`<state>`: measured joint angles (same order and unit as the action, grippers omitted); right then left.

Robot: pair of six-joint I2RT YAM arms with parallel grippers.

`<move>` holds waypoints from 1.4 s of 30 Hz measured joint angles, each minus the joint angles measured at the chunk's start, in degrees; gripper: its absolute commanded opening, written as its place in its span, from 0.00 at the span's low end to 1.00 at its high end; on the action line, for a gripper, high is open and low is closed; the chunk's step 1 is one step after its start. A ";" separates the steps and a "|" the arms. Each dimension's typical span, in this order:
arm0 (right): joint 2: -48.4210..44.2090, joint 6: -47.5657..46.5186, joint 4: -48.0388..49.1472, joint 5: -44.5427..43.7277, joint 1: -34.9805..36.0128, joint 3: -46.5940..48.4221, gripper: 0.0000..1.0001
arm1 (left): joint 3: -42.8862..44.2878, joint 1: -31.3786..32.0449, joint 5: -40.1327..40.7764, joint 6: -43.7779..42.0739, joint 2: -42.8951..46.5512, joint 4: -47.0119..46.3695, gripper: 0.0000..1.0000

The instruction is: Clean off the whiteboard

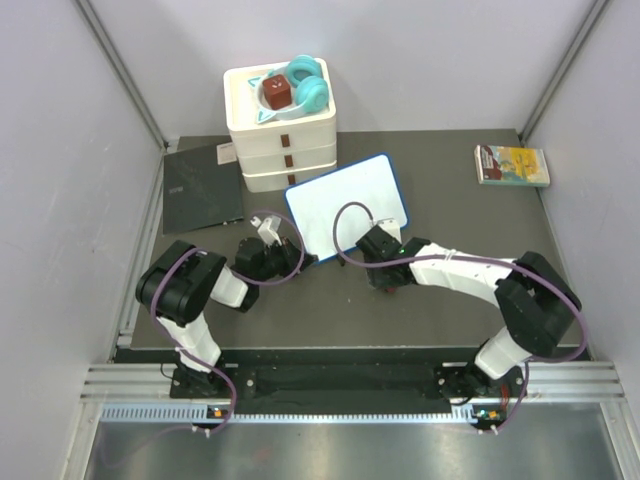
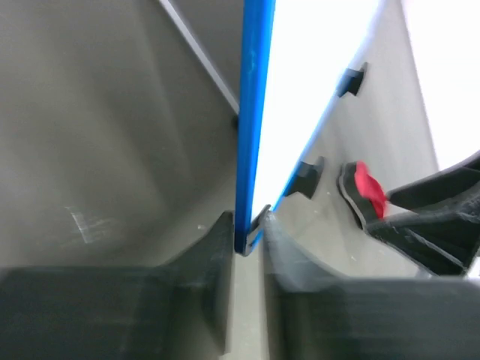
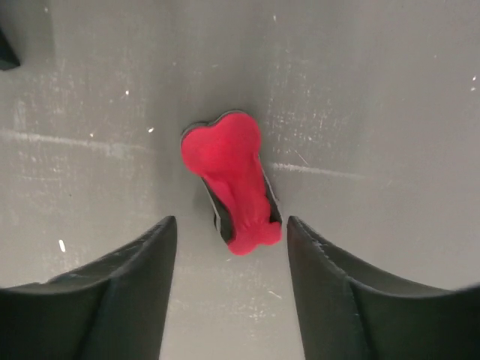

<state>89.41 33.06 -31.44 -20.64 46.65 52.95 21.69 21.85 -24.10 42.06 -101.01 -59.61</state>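
The whiteboard (image 1: 345, 205) lies on the dark table, white with a thin blue frame, and its face shows no marks. My left gripper (image 1: 297, 258) is at its near left corner. In the left wrist view the jaws (image 2: 247, 221) are pinched narrowly on the blue frame of the whiteboard (image 2: 315, 75), whose black feet show underneath. My right gripper (image 1: 385, 270) stands open just in front of the board. A red eraser (image 3: 232, 184) with a dark base lies on the table between and just ahead of its fingertips (image 3: 231, 220), touched by neither finger. The eraser (image 2: 367, 191) also shows in the left wrist view.
A white stacked drawer box (image 1: 280, 140) stands behind the board, with teal headphones (image 1: 305, 85) and a red-brown cube (image 1: 277, 93) on top. A dark grey notebook (image 1: 200, 188) lies at the back left and a small book (image 1: 512, 165) at the back right. Walls enclose the table.
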 measured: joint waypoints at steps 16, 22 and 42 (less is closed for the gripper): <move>-2.03 0.59 0.24 -0.15 0.04 -0.96 0.99 | -4.74 -0.35 4.31 -1.11 5.05 -2.40 0.99; -3.98 0.68 0.17 -0.87 0.07 -2.82 0.99 | -12.24 -0.39 5.70 -0.07 13.03 -1.64 0.99; -40.89 -5.05 9.49 -0.92 -18.69 -18.56 0.99 | 9.73 -0.46 19.58 -4.59 53.77 59.95 0.99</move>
